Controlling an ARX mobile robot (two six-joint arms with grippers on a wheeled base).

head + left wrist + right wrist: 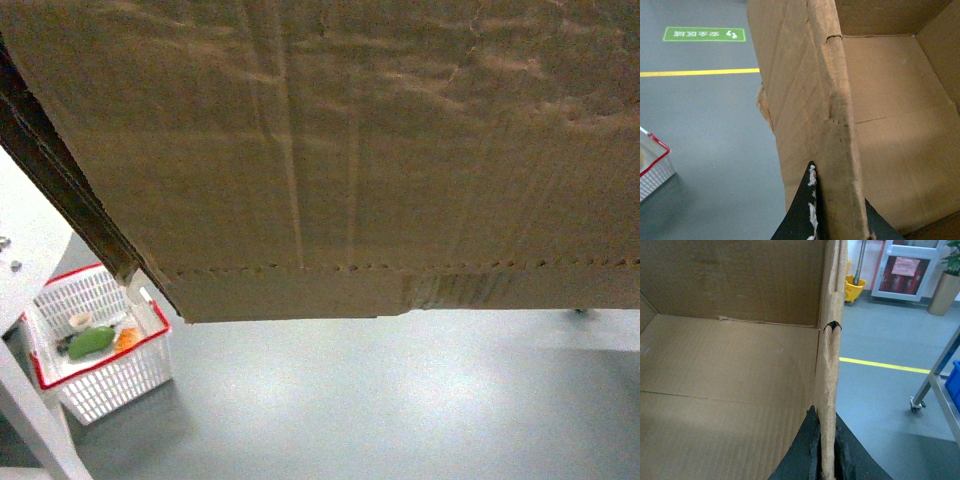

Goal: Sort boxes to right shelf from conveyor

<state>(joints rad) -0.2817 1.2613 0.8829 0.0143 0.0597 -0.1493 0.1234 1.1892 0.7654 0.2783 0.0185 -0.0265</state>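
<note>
A large brown cardboard box [350, 150] hangs in the air and fills the top of the head view, with its perforated line near the lower edge. My left gripper [837, 202] is shut on the box's ragged left wall [835, 115], one finger outside and one inside. On the opposite wall [829, 365], my right gripper [825, 412] is shut in the same way. The box is empty inside. The conveyor's white rim with bolts [20, 235] shows at the left edge; its belt is out of view. A silver metal frame on a caster [932, 382] stands far right; I cannot tell whether it is the right shelf.
A white basket with a red rim [100, 385] sits on the grey floor under the box's left corner. A yellow floor line [885, 365] and a green floor sign [705, 34] are visible. A yellow mop bucket [859, 287] and a blue crate [954, 382] stand farther off.
</note>
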